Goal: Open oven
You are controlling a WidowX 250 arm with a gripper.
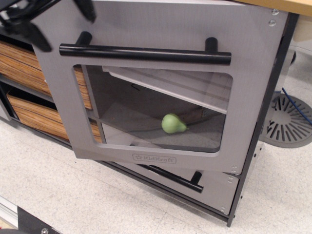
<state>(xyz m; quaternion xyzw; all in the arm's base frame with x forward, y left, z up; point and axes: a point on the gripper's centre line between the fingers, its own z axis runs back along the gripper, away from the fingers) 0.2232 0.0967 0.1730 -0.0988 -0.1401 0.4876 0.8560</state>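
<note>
The grey oven's door (pixel 146 24) stands swung out toward me, hinged on its right side, with its left edge well away from the cabinet. Its long black bar handle (pixel 146 53) runs across above the clear window, and the KidKraft logo (pixel 153 159) is below it. Through the window I see the grey inner shelf (pixel 180 85) and a green pear (pixel 173 124) on the oven floor. My black gripper (pixel 56 19) is blurred at the top left, just up and left of the handle's left end. Its fingers are spread and hold nothing.
The smaller grey drawer (pixel 219 187) with a short black handle (pixel 173 176) sits under the oven door. Wood-grain drawers (pixel 24 63) are at the left. A round grey slotted base (pixel 287 122) lies on the floor at the right. A wooden countertop edge (pixel 292 5) is at the top right.
</note>
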